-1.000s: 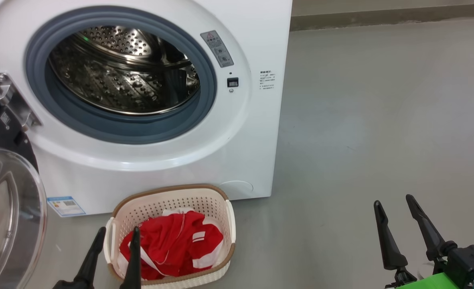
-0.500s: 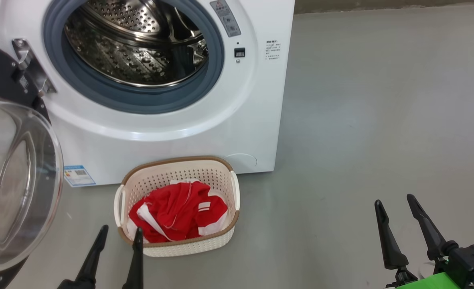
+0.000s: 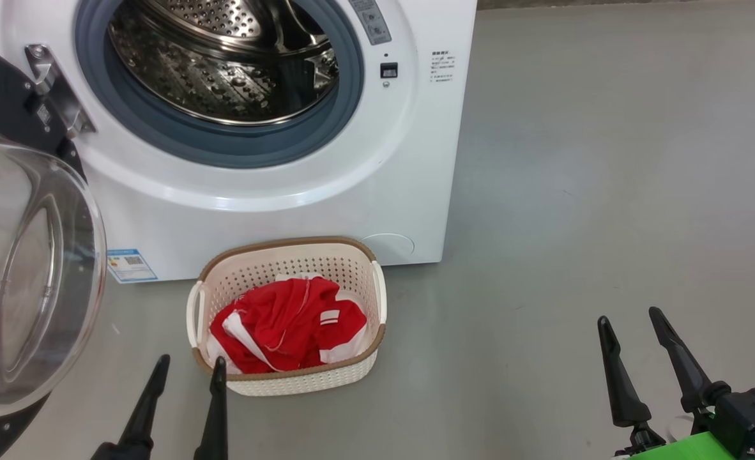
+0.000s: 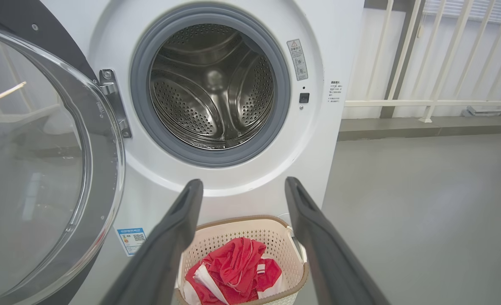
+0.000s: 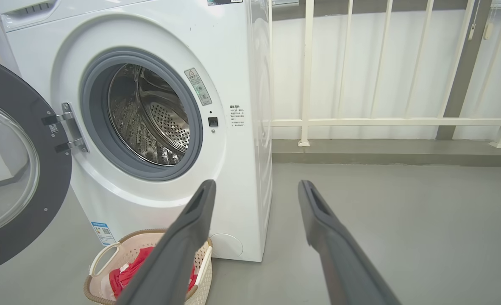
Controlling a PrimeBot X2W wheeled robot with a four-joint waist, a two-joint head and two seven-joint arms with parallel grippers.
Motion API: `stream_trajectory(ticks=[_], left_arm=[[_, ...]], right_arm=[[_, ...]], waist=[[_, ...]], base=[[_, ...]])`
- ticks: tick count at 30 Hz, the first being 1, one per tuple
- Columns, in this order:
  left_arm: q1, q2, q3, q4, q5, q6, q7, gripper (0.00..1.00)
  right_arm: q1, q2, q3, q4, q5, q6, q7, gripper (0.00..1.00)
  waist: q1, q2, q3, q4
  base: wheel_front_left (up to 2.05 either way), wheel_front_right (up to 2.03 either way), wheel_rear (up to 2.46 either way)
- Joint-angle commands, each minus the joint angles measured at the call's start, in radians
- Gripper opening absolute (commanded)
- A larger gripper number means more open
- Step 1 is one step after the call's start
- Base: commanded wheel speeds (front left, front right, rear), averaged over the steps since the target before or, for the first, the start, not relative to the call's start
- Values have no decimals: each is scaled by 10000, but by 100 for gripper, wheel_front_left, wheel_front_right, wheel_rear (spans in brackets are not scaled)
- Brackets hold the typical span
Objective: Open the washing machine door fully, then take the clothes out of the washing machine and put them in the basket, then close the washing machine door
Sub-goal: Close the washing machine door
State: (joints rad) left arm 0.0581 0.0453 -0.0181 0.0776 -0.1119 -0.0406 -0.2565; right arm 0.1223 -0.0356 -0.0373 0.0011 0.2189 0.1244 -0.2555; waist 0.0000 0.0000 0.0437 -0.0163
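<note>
The left claw (image 3: 191,361) and right claw (image 3: 628,316) stand spread and empty; the clothes (image 3: 288,322) lie in the basket (image 3: 288,243) just before the washing machine (image 3: 256,211); shutting the wide-open washing machine door (image 3: 32,275), a claw may slip off it or clip the basket, I reckon.

Grey floor (image 3: 575,191), washing machine (image 3: 275,217), basket (image 3: 301,382) before it

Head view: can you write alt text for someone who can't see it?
A white washing machine stands with its round door open at the left and its drum looking empty. Red and white clothes lie in a cream basket on the grey floor before it. The left gripper and right gripper, both open and empty, point up from the bottom edge.
</note>
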Motion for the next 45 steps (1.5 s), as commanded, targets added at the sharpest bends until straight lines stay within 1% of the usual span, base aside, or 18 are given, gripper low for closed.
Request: stream_trajectory(ticks=[1,8,19,20,28,30,39,45], left_arm=[[-410,60,310,-341,110,102,-53,100],[-471,57,309,-508,174,268,-53,100],[-567,52,201,-965,144,568,-53,100],[-567,52,201,-965,144,568,-53,100],[-524,50,211,-1163,1,793,-53,100],[-468,50,164,-1264,-36,872,-53,100],[-291,50,178,-1420,-104,938,-53,100],[-239,49,223,-1430,-130,966,-53,100]], right_arm=[[-352,-146,206,-269,10,63,-63,100],[-384,-146,299,-298,-13,63,-63,100],[-549,-146,438,-371,-213,63,-63,100],[-549,-146,438,-371,-213,63,-63,100],[-630,-146,586,-357,-328,63,-63,100],[-600,-146,651,-350,-340,63,-63,100],[-493,-146,797,-289,-286,63,-63,100],[-480,-146,841,-273,-284,63,-63,100]], waist=[[0,0,17,54],[0,0,78,448],[0,0,311,1665],[0,0,311,1665],[0,0,172,2644],[0,0,84,3038],[0,0,-119,4042],[0,0,-178,4403]], base=[[0,0,0],[0,0,0],[0,0,0],[0,0,0],[0,0,0],[0,0,0],[0,0,0],[0,0,0]])
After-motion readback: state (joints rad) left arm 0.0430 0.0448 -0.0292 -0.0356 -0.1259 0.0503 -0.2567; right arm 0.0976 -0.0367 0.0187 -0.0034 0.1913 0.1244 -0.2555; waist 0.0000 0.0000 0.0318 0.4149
